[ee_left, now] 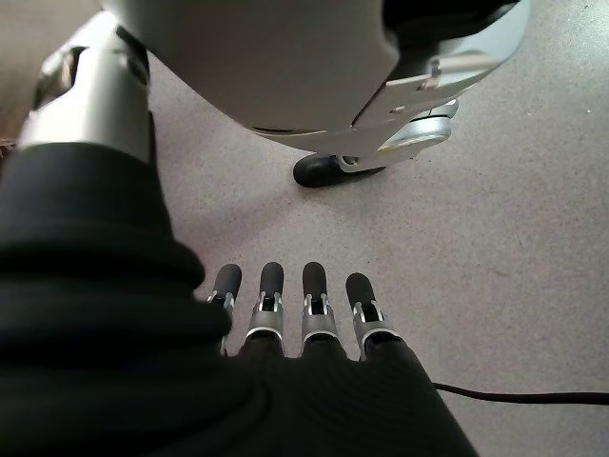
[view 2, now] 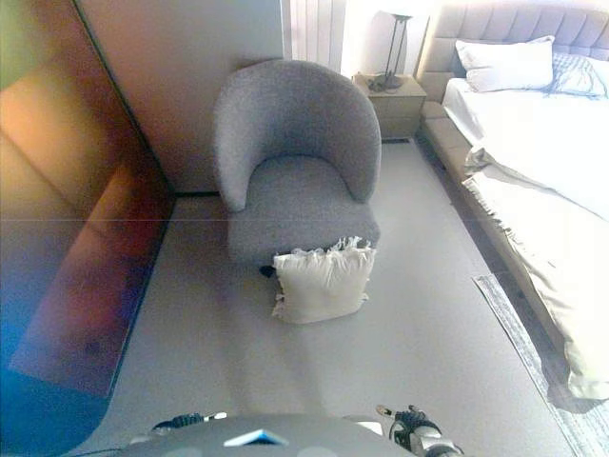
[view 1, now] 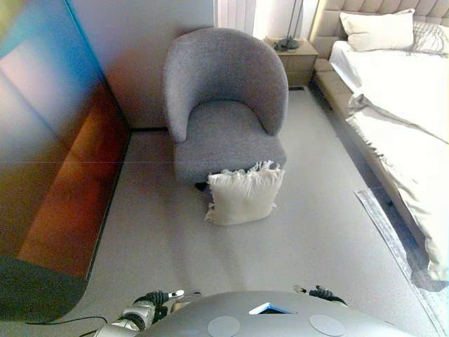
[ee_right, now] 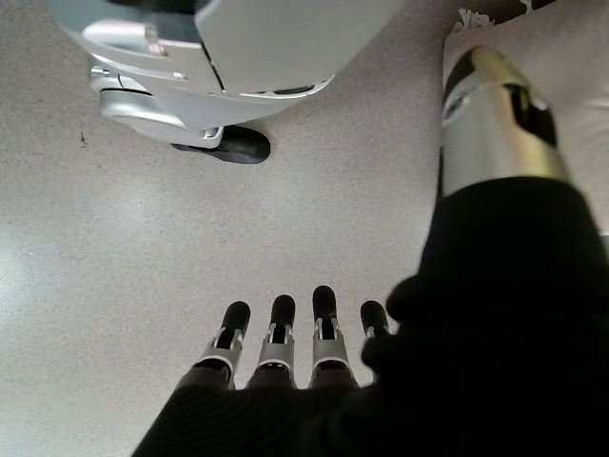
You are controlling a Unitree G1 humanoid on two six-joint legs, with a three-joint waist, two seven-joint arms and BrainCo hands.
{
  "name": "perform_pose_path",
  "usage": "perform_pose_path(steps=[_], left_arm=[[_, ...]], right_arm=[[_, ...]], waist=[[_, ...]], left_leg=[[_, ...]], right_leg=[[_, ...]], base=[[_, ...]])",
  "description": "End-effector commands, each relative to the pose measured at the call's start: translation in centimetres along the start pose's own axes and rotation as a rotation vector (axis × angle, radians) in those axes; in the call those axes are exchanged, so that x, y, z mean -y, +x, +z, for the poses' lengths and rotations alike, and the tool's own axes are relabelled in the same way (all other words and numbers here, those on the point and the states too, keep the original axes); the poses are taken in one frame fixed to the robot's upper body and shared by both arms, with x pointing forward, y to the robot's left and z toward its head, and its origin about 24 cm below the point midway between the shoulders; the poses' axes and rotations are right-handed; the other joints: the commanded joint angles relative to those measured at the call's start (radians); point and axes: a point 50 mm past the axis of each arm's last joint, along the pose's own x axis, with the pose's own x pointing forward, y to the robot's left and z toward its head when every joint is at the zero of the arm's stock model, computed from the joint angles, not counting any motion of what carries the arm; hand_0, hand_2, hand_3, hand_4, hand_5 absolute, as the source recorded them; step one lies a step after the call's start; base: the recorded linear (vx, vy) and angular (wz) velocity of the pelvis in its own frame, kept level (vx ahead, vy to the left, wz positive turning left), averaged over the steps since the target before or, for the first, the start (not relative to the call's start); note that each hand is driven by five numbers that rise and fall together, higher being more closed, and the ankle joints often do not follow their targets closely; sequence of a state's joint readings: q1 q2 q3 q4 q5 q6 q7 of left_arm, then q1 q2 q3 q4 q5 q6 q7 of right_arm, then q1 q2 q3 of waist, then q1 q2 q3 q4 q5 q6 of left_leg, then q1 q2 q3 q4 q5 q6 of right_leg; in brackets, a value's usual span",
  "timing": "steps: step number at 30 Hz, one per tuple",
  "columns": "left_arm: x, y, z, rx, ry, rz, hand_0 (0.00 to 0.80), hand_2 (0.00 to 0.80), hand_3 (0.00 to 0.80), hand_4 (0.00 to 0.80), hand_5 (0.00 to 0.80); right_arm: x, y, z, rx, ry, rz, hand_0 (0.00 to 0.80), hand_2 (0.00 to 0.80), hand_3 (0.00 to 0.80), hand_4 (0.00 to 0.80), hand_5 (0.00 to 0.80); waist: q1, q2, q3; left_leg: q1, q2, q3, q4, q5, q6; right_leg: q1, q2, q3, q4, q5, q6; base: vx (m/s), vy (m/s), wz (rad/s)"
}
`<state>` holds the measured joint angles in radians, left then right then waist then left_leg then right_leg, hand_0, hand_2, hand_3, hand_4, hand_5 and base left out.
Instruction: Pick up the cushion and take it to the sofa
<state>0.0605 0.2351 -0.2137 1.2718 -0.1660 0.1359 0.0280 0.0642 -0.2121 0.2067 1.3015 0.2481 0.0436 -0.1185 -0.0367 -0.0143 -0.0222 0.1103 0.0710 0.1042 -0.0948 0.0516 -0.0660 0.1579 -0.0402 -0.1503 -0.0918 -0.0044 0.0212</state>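
Leaning against the front of the grey rounded fabric armchair, the cream fringed square cushion is seen upright on the floor. The left hand and right hand are held low, fingers straight and empty.

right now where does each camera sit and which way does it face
Left eye: on the head, looking down at the cushion leaning on the sofa.
Right eye: beside it, same scene.
Left wrist: along the open left hand, facing floor.
Right wrist: along the open right hand, facing floor.
Both eyes share cushion, sofa, bed.
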Motion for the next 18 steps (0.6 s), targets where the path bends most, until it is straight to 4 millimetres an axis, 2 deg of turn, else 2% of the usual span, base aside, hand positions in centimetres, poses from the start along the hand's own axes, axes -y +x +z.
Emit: perform_pose_path(steps=[1, 3, 6, 18], left_arm=[[-0.57, -0.02, 3.16, 0.045, 0.041, 0.026, 0.000, 0.000, 0.000, 0.000, 0.000], [-0.62, -0.05, 3.54, 0.062, 0.000, 0.014, 0.000, 0.000, 0.000, 0.000, 0.000], [-0.60, -0.02, 3.08, 0.021, 0.010, -0.004, 0.000, 0.000, 0.000, 0.000, 0.000], [-0.53, 0.00, 2.89, 0.030, 0.022, 0.008, 0.000, 0.000, 0.000, 0.000, 0.000]], right_arm=[[0.07, 0.14, 3.05, 0.065, 0.021, -0.010, 0.000, 0.000, 0.000, 0.000, 0.000], [0.17, 0.15, 3.09, 0.066, 0.018, -0.010, 0.000, 0.000, 0.000, 0.000, 0.000], [0.18, 0.15, 2.97, 0.060, 0.021, -0.008, 0.000, 0.000, 0.000, 0.000, 0.000], [0.14, 0.16, 2.72, 0.047, 0.024, 0.006, 0.000, 0.000, 0.000, 0.000, 0.000]], waist=[[0.034, -0.022, 0.057], [0.034, -0.022, 0.057], [0.034, -0.022, 0.055], [0.038, -0.022, 0.055]], left_leg=[[0.056, -0.029, 0.058, 0.008, -0.136, 0.066], [0.057, -0.029, 0.058, 0.008, -0.138, 0.066], [0.057, -0.029, 0.059, 0.008, -0.137, 0.067], [0.058, -0.027, 0.055, 0.008, -0.137, 0.065]], right_leg=[[-0.057, -0.107, -0.026, 0.018, 0.057, 0.116], [-0.057, -0.107, -0.024, 0.018, 0.056, 0.117], [-0.056, -0.108, -0.026, 0.017, 0.058, 0.117], [-0.052, -0.107, -0.033, 0.015, 0.056, 0.116]], base=[[0.000, 0.000, 0.00], [0.000, 0.000, 0.00], [0.000, 0.000, 0.00], [0.000, 0.000, 0.00]])
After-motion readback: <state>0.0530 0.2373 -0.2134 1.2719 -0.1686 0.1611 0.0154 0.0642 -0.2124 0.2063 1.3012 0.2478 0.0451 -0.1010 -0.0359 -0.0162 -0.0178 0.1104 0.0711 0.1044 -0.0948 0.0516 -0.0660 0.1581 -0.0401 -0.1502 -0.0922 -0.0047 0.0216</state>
